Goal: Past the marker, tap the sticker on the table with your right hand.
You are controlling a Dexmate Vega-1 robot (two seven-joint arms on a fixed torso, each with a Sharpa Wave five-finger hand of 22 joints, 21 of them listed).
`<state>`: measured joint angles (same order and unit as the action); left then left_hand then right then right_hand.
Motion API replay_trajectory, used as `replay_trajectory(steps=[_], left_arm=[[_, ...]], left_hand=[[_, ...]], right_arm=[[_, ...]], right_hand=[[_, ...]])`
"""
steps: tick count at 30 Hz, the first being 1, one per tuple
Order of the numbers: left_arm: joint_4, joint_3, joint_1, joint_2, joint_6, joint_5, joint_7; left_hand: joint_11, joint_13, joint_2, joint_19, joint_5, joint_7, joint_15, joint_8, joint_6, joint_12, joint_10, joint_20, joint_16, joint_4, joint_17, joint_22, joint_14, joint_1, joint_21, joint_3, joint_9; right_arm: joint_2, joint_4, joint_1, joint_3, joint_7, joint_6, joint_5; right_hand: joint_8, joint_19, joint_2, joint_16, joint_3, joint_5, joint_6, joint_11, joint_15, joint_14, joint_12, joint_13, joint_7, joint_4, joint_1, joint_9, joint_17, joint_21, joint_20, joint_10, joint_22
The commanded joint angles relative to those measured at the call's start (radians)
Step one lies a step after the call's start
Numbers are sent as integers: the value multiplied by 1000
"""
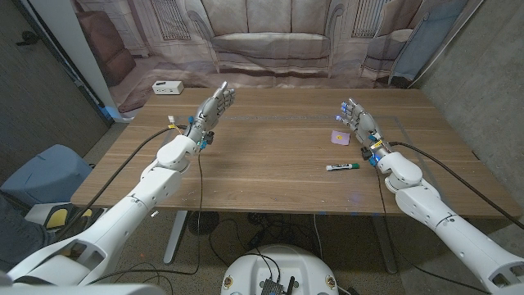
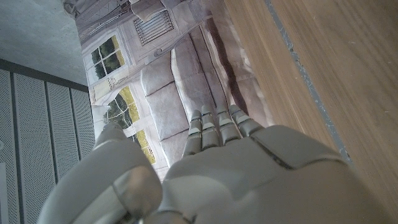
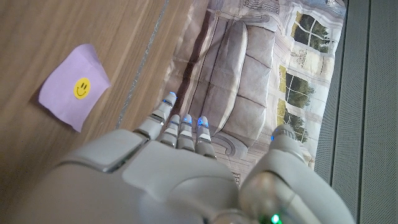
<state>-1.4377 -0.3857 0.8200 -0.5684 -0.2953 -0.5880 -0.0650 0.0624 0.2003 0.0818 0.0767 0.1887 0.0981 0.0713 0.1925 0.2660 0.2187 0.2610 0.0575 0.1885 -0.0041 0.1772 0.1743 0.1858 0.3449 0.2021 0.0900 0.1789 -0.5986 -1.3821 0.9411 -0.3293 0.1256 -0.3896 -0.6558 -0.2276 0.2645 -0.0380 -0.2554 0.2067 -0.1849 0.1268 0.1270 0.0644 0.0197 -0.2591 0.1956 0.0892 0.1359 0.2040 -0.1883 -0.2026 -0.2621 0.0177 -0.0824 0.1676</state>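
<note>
1. We see the right hand (image 1: 358, 120) raised over the counter (image 1: 270, 168), its fingers (image 3: 180, 127) straight and close together, holding nothing and touching nothing.
2. Just beside this hand, toward the counter's middle, lies the purple sticker (image 1: 340, 137) with its yellow smiley face (image 3: 81, 88).
3. The marker (image 1: 343, 167) lies nearer the robot than the hand, beside the right wrist.
4. Well apart across the counter, the left hand (image 1: 210, 110) stands on its edge, fingers extended, empty.

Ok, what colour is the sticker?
Purple sticker with a yellow smiley; clearest in the right wrist view.
</note>
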Motion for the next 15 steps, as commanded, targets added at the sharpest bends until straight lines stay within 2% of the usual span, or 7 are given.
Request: replay_trajectory(steps=[1,15], left_arm=[[-6,-14,-8,8,28,-11,-8],[-84,4,35,-14,52,-2,55]], left_hand=[[1,0,10,6,-2,1,1,-3,6,-3,8,-4,0,-7,3,5,5,4,-4,5,2],[0,1,11,6,-2,0,2,-3,7,-3,8,-4,0,-10,3,5,6,4,-4,5,2]], right_arm=[[26,74,-36,-7,126,-9,-77],[26,90,-55,-6,146,6,-86]], right_hand=[[7,9,8,3,-5,-1,-1,4,3,3,3,3,-5,-5,-9,-1,-4,7,-5,-8,2],[10,8,15,6,-14,-3,2,5,5,2,7,3,-4,-11,-25,-1,-7,15,-7,-8,2]])
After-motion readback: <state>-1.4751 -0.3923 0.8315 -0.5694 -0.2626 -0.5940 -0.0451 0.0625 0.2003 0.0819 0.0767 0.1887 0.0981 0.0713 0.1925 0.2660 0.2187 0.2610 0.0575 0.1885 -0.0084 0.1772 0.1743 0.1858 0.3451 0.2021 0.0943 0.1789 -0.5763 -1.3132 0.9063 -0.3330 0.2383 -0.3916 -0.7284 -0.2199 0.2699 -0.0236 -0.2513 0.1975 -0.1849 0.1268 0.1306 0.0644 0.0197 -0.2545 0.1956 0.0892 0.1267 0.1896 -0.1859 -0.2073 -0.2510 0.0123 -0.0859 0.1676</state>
